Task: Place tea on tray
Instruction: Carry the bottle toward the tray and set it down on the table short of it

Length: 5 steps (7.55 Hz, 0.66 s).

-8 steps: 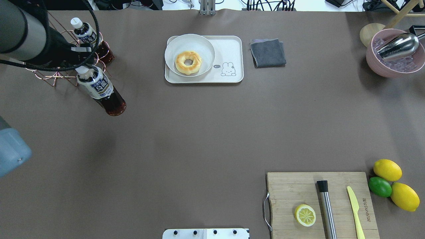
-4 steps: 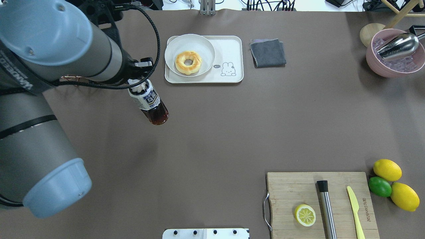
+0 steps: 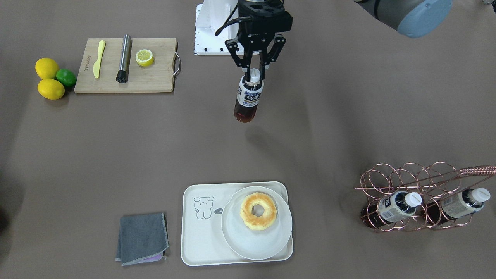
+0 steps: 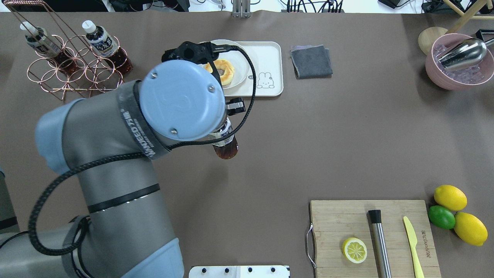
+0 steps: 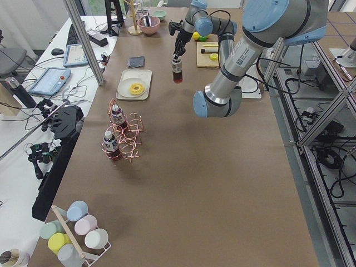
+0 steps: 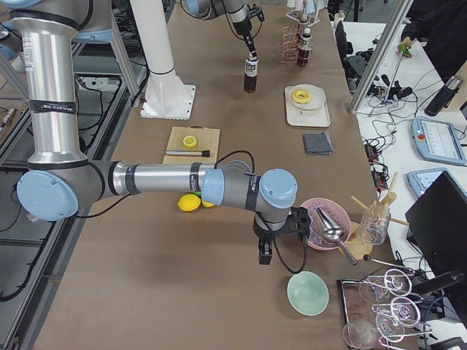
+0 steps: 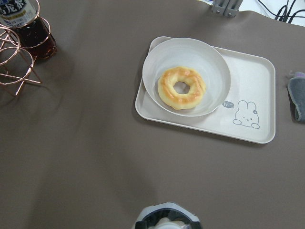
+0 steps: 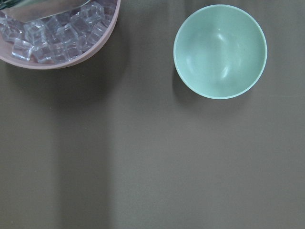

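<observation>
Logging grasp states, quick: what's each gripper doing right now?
Left gripper: shut on the tea bottle, at its neck.
Right gripper: holding nothing; open or shut, cannot tell, as only a far side view shows it.

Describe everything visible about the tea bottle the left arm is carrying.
The tea is a small clear plastic bottle with a white screw cap, a white-and-dark-blue label around its upper body and dark brown liquid showing below it. It hangs roughly upright, cap up, clear of the table, where its shadow falls. Only the left end effector touches it, shut at the cap and neck. It is short of the tray, on the robot's side.
</observation>
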Available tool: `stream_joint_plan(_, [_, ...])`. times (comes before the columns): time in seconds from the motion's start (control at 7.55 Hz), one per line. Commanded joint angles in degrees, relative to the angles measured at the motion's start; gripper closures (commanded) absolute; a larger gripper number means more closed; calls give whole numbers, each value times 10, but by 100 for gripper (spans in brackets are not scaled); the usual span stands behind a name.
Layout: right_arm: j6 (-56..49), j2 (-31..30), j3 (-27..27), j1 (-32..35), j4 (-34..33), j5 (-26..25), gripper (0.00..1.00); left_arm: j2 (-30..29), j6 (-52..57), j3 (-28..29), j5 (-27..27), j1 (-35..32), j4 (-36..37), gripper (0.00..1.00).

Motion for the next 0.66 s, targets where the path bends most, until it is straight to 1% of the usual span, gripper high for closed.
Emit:
stream_joint_plan(0.0, [-2, -10, 3, 10, 2, 0, 0, -27, -18, 39, 57, 47, 6, 100])
stream_joint_plan(0.53, [-2, -17, 0, 13, 12, 0, 0, -20, -21, 55, 65, 70, 0, 100])
